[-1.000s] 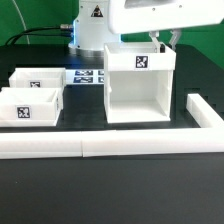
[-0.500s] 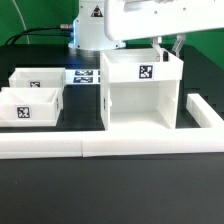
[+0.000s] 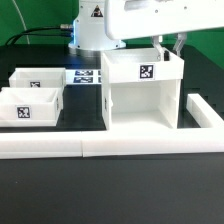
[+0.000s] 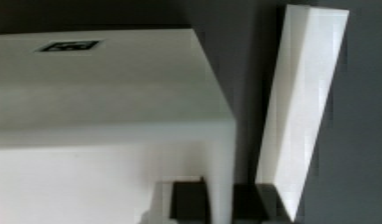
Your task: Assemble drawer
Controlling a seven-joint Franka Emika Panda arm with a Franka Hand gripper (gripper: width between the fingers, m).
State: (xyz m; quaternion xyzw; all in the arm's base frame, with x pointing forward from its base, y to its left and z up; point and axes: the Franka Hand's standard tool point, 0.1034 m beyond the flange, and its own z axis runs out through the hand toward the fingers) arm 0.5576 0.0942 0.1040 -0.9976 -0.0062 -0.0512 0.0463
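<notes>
Housing (image 3: 143, 95) stands taller and nearer than a second ago, unmoved last half-second: likely repositioned for loading. Near tray (image 3: 28, 108) and far tray (image 3: 38, 80) wait unfitted at its 9 o'clock. Gripper (image 3: 170, 42) at its 1 o'clock corner, fingers (image 4: 188, 203) close-set; whether clamped, cannot tell.

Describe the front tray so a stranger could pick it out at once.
Start at the tall open-fronted housing mid-scene. Two low open trays sit to the exterior view's left of it. The front tray is the one nearest the long white wall bar, standing in front of the rear tray.
</notes>
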